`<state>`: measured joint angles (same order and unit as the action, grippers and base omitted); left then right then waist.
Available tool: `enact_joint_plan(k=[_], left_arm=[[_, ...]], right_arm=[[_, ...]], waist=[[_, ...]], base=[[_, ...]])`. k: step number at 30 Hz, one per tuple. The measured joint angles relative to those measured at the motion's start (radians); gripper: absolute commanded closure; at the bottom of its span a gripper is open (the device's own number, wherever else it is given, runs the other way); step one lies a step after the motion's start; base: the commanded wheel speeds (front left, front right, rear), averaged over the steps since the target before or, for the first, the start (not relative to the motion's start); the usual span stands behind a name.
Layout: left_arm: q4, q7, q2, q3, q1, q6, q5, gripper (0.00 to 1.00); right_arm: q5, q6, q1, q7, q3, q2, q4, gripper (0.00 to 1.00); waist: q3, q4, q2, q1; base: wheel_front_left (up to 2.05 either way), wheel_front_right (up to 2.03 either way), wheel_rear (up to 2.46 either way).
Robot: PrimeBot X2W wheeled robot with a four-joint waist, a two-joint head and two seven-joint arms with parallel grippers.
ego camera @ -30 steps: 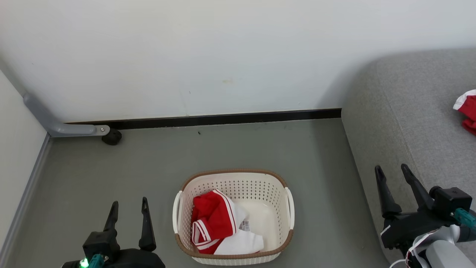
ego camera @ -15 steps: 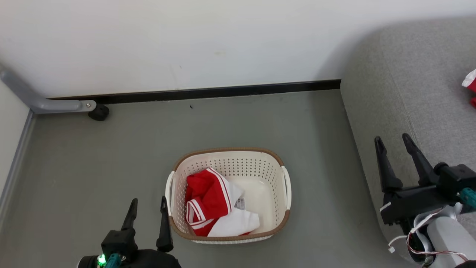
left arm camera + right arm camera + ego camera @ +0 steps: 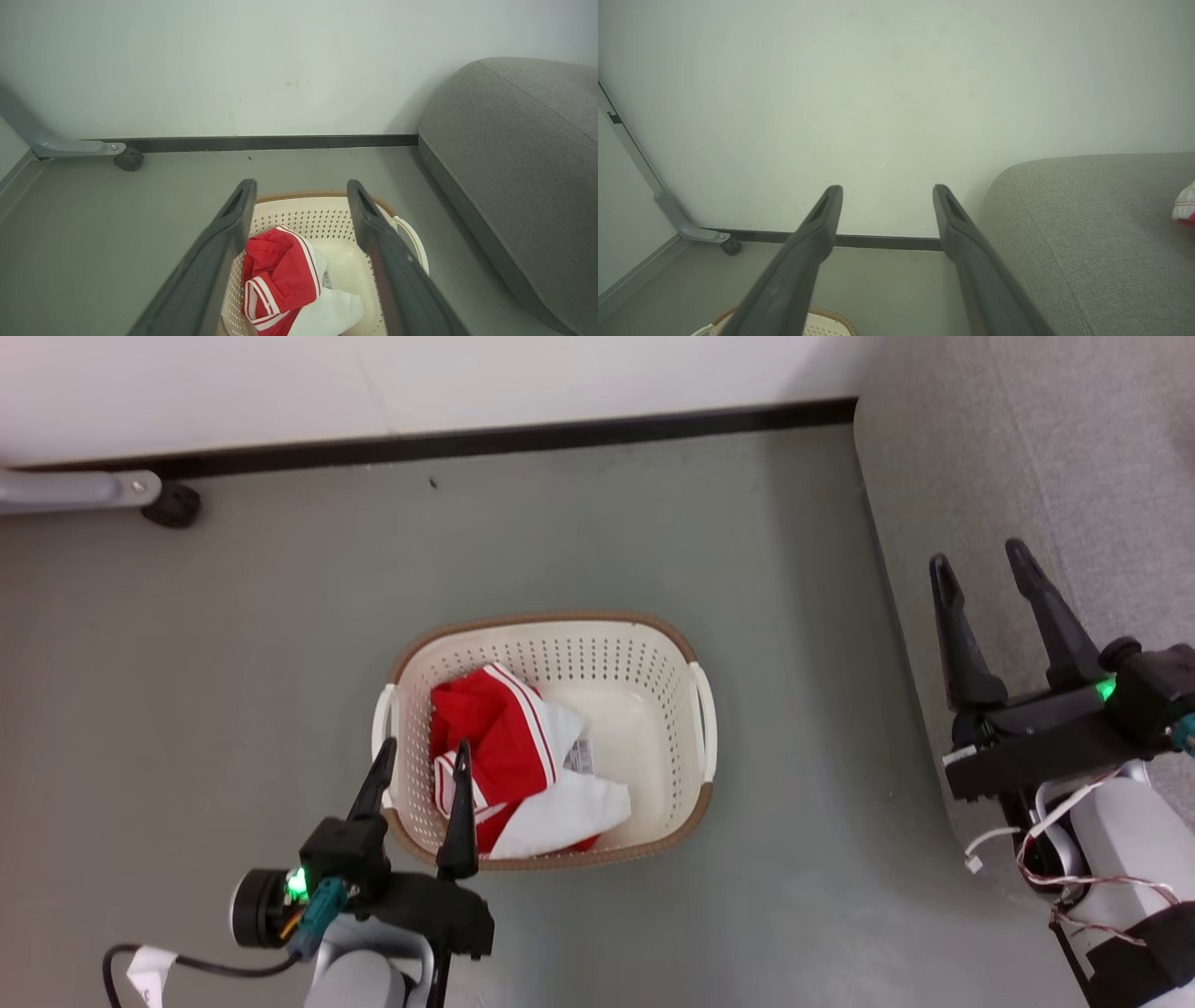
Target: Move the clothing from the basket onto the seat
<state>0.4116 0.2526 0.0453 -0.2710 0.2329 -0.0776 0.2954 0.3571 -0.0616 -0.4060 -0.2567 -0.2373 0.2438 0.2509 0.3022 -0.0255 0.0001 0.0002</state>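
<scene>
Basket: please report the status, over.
Left gripper open, empty, at basket corner. Right gripper open, empty, near seat. Clothing lies in basket, untouched. Nothing blocks.

Both spread wide and empty, the left pincer [image 3: 424, 747] and right pincer [image 3: 976, 553] point their fingers forward

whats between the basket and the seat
Only bare grey floor. The head view shows that stretch running from the basket across to the seat, with nothing lying on it.
</scene>
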Motion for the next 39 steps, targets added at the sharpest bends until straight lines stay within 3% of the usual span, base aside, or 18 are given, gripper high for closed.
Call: enact_joint_plan(k=[19, 39], left_arm=[[0.169, -0.002, -0.003, -0.073, 0.320, -0.011, 0.057, 0.00], [0.438, -0.160, -0.008, 0.011, 0.640, -0.032, 0.091, 0.00]], right_arm=[[-0.051, -0.002, -0.159, 0.000, -0.013, -0.011, -0.088, 0.00], [-0.086, -0.037, -0.299, 0.000, -0.088, -0.062, -0.184, 0.00]], waist=[[0.286, -0.071, 0.0001, 0.0001], [0.561, -0.141, 0.0002, 0.0000]], base=[[0.00, 0.00, 0.00], [0.00, 0.00, 0.00]])
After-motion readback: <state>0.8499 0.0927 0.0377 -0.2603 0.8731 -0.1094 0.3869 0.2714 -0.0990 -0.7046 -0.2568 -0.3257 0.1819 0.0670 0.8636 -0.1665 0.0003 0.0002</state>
